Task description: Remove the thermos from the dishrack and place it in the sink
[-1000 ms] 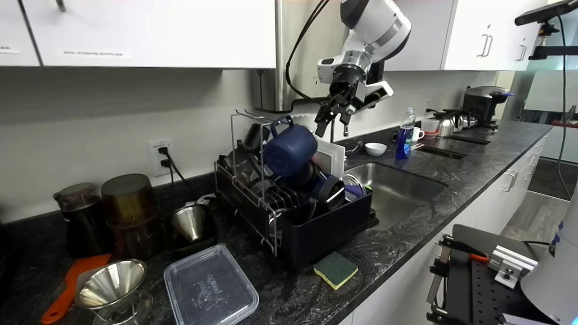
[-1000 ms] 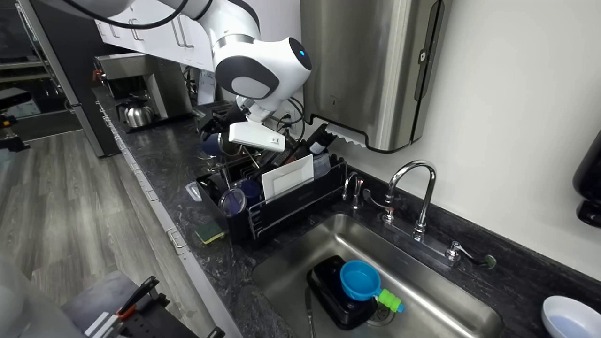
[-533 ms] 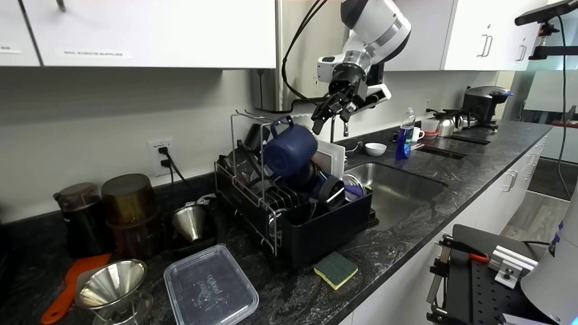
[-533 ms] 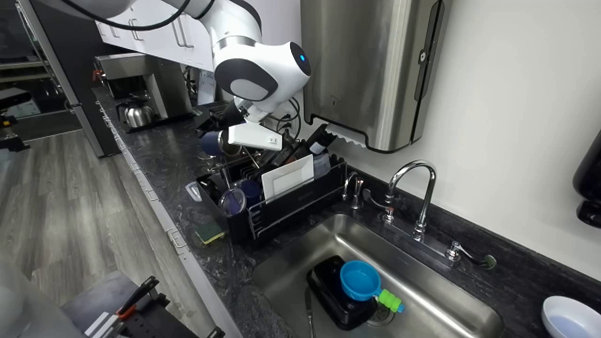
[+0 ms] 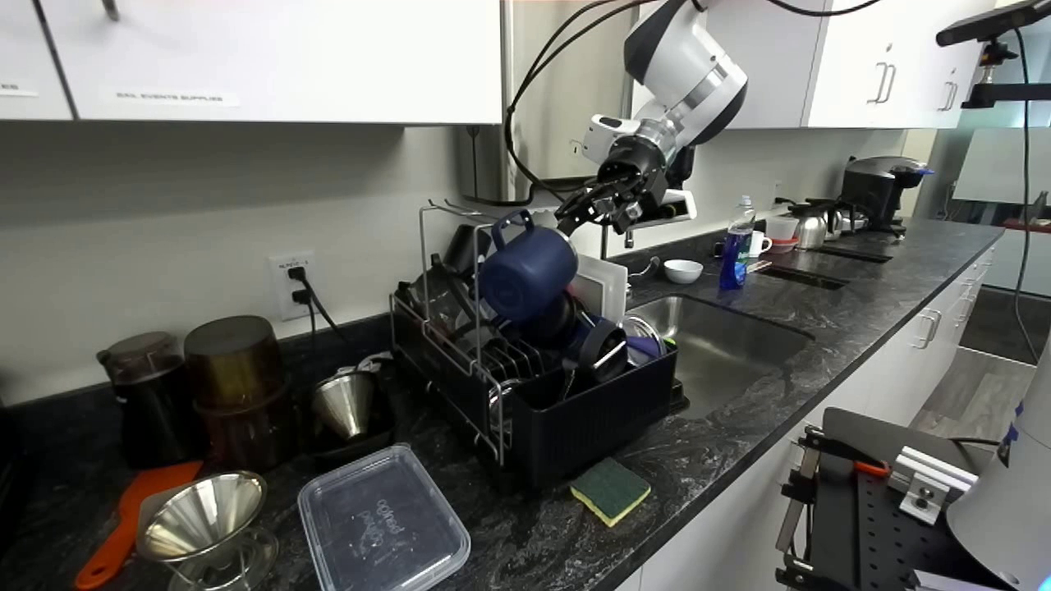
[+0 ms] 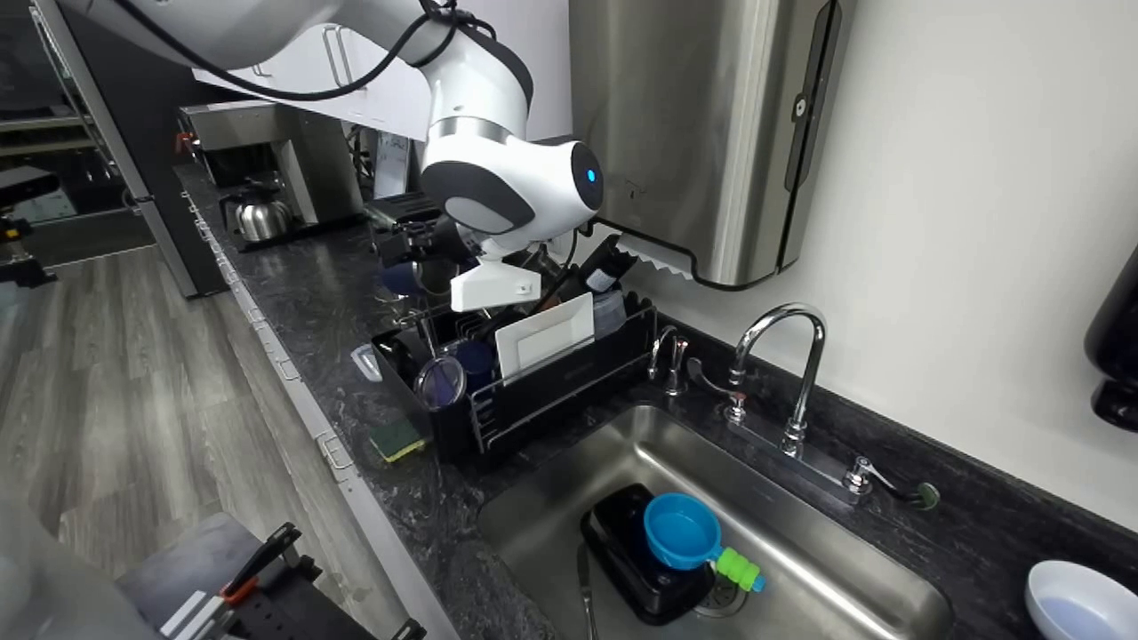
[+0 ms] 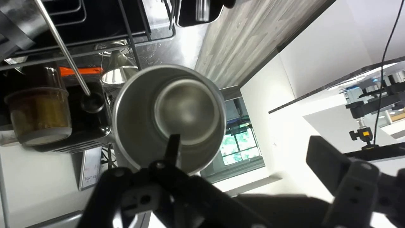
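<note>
thermos [image 5: 527, 273] is sitting tilted at the top of the dishrack [image 5: 443, 371]; jaws are standing spread, one fingertip [image 7: 172, 148] overlapping the thermos mouth in the wrist view, the other lying outside.

In an exterior view, 1 white bowl [image 6: 1082, 598] and 1 utensil [image 6: 586, 594] are cut off at the edge; the blue mug [image 6: 401, 279] is partly hidden.

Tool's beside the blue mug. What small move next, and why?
Probably ease the open tool toward the blue mug: in the wrist view, one fingertip overlaps its mouth while the other shows outside, so the mug's wall would likely come between them.
</note>
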{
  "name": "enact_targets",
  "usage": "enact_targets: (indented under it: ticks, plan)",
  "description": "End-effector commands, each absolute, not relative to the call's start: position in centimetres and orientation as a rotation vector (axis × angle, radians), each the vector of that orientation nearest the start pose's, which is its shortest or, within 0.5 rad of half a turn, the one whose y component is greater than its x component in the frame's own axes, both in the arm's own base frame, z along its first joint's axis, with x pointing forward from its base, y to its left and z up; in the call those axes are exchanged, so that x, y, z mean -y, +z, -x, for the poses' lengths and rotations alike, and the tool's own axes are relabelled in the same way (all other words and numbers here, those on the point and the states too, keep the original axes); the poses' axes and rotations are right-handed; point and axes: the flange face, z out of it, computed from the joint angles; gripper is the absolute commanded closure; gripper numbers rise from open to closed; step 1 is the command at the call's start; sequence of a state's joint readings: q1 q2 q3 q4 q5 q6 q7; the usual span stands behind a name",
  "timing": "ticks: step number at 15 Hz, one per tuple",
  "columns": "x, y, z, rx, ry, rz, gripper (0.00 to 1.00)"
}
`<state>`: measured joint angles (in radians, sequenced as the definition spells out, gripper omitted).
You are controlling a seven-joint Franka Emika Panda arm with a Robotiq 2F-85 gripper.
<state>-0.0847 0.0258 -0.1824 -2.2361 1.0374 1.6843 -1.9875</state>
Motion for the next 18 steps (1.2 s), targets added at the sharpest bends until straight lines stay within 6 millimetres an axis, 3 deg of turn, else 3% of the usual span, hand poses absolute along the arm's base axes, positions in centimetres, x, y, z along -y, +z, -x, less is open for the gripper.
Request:
enact_targets:
  ticks: [1,11,18]
  plan:
    - [5.0,35.9,-48.5,1.283,-0.825,1.658,0.0]
    - [4.6,34.0,-48.0,1.367,-0.86,1.621,0.0]
    - [3.8,33.0,-48.7,1.361,-0.939,1.618,0.0]
